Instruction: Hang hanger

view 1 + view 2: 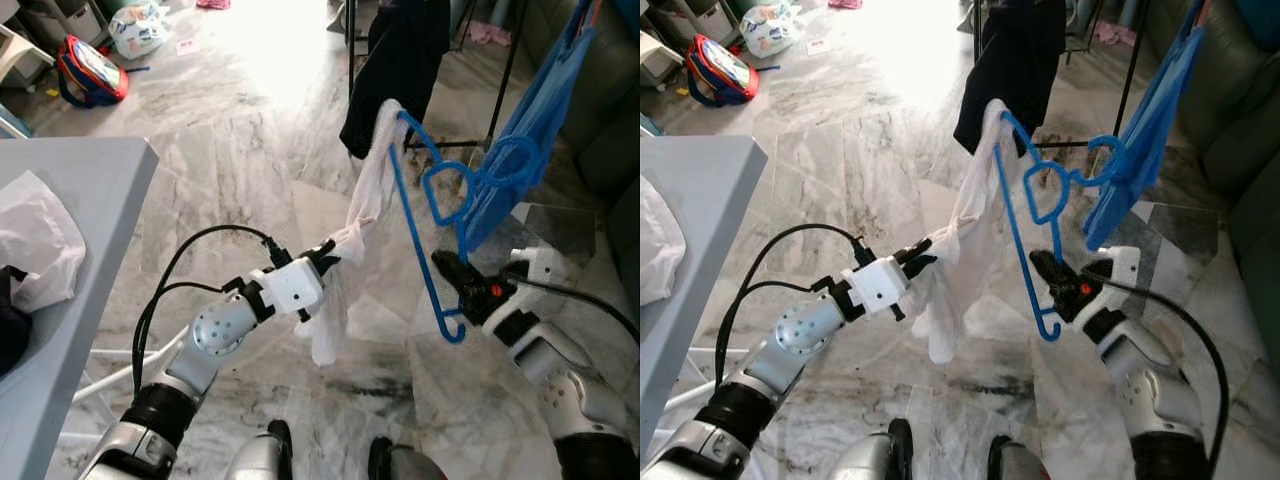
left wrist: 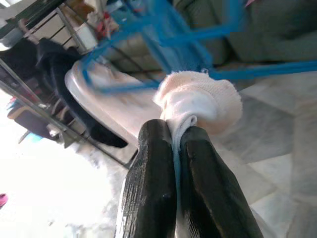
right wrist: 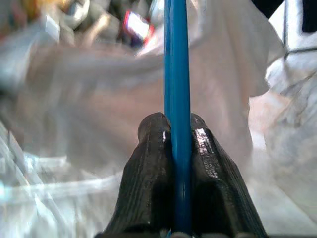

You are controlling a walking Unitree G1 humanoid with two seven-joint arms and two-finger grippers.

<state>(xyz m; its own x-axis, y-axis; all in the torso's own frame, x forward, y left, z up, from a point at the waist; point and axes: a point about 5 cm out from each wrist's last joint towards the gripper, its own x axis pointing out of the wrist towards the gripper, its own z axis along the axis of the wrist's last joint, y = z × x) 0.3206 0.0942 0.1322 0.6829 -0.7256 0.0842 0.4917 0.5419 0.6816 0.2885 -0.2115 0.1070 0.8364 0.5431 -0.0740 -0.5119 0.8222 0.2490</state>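
Overhead, above marble floor (image 1: 250, 150), right hand (image 1: 447, 268) pinches blue hanger (image 1: 412, 215); left hand (image 1: 325, 256) apparently pinches white cloth (image 1: 362, 215).

Silver arms (image 1: 215, 335), black-fingered hands (looping black cables (image 1: 175, 265)).

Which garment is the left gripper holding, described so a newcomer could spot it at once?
Start at the dark clothes rack over the marble floor; in front of it hangs a blue hanger, pinched by the right gripper. The white garment is draped over its shoulder, its edge in the left gripper. Neighbouring clothes are black or blue.
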